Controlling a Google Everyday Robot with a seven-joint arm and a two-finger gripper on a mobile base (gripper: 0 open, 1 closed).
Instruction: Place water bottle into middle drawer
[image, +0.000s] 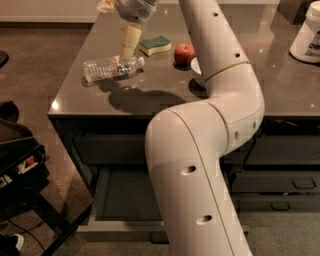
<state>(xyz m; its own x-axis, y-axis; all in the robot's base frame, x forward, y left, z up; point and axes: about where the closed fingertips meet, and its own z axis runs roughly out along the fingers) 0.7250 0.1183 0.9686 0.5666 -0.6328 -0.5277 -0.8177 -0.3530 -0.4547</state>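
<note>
The water bottle (112, 67) lies on its side on the grey countertop (150, 100), cap pointing right. My gripper (115, 30) hangs well above the bottle's cap end, open, with one cream finger (129, 42) pointing down at the bottle and nothing held. Below the counter the middle drawer (125, 197) stands pulled out, and its dark interior shows nothing inside. The white arm crosses in front of the drawer's right part and hides it.
A green-and-yellow sponge (155, 45) and a red apple (184, 53) sit right of the bottle, with a white bowl (195, 65) half hidden behind the arm. A white tub (306, 35) stands far right. Black equipment (20, 165) is on the floor at left. Closed drawers (280, 180) flank the right.
</note>
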